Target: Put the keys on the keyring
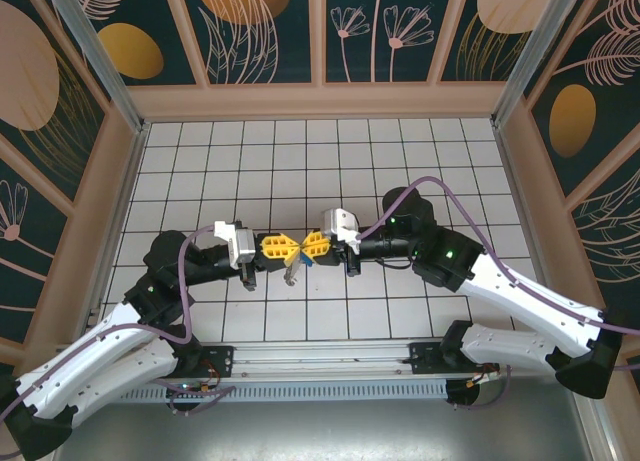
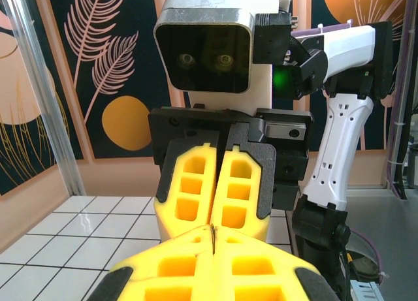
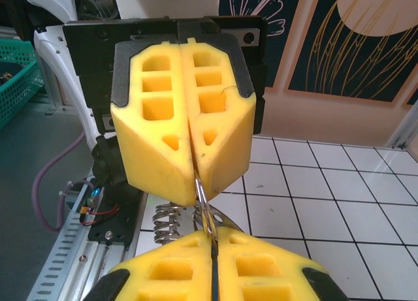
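Observation:
My two grippers meet tip to tip above the middle of the white tiled table [image 1: 300, 161]. The left gripper [image 1: 295, 247] is shut on a thin silvery keyring [image 3: 202, 200], which runs from its yellow fingers [image 3: 163, 144] down to the right gripper's tips. A silvery coiled piece [image 3: 166, 224] hangs under the ring. The right gripper [image 3: 212, 236] is slightly open, with a thin blue sliver of the key [image 3: 214, 269] showing in the seam between its pads. In the top view a blue bit [image 1: 306, 262] and a grey dangling piece [image 1: 291, 274] hang just below the two tips.
A metal rail [image 1: 320, 386] runs along the near edge between the arm bases. Patterned walls [image 1: 320, 31] enclose the table on three sides. A green basket [image 3: 13, 72] stands off the table beyond the rail.

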